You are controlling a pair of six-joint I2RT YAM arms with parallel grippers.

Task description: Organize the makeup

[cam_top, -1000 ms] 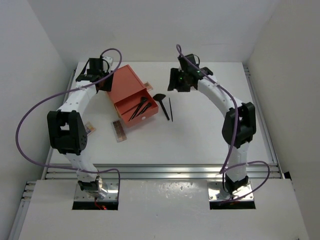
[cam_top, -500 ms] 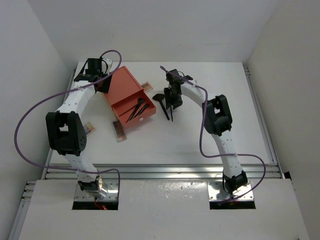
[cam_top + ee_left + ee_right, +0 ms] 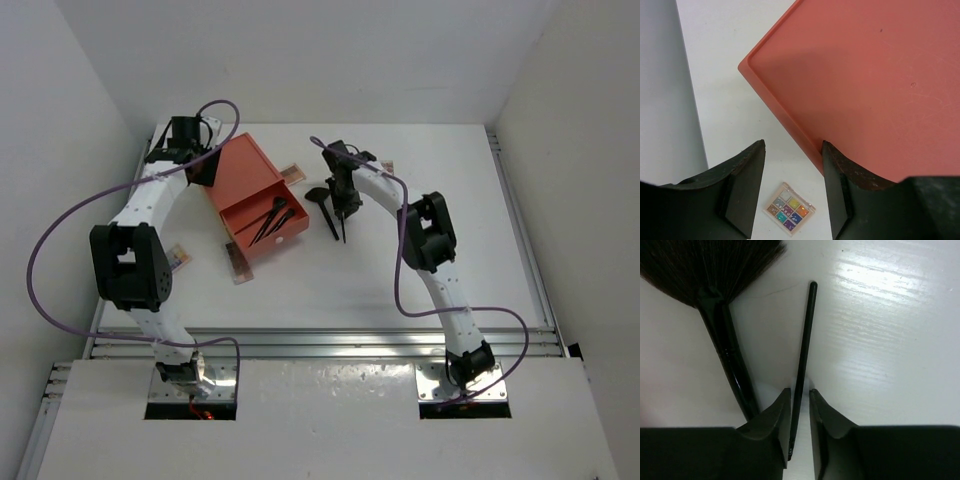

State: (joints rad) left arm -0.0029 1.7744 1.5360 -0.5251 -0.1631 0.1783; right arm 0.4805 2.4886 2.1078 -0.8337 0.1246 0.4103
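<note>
Right gripper (image 3: 800, 392) stands low over the table (image 3: 400, 270), its jaws drawn close on either side of a slim black stick (image 3: 805, 340); whether they already pinch it I cannot tell. That stick is thin, glossy and straight, and in the wrist view it runs toward 12 o'clock from the fingertips. Just beside it at 10 o'clock lies the fan brush (image 3: 715, 270), with dark bristles spread wide over a shiny black handle. The bristle tips are cut off by the top edge.

From above, both lie near the table's middle, at 3 o'clock from the orange box (image 3: 245, 178). Its drawer (image 3: 278, 238) stands out toward 5 o'clock and holds two more black brushes (image 3: 272, 215).

Left gripper (image 3: 792, 150) hangs released, gripping nothing, at the box's 10 o'clock corner. A multicoloured palette (image 3: 789, 209) lies on the table below the gap. A pink-brown palette (image 3: 238, 262) lies at 7 o'clock from the drawer, and a second palette (image 3: 180, 257) is half hidden by the left arm (image 3: 128, 262).
</note>
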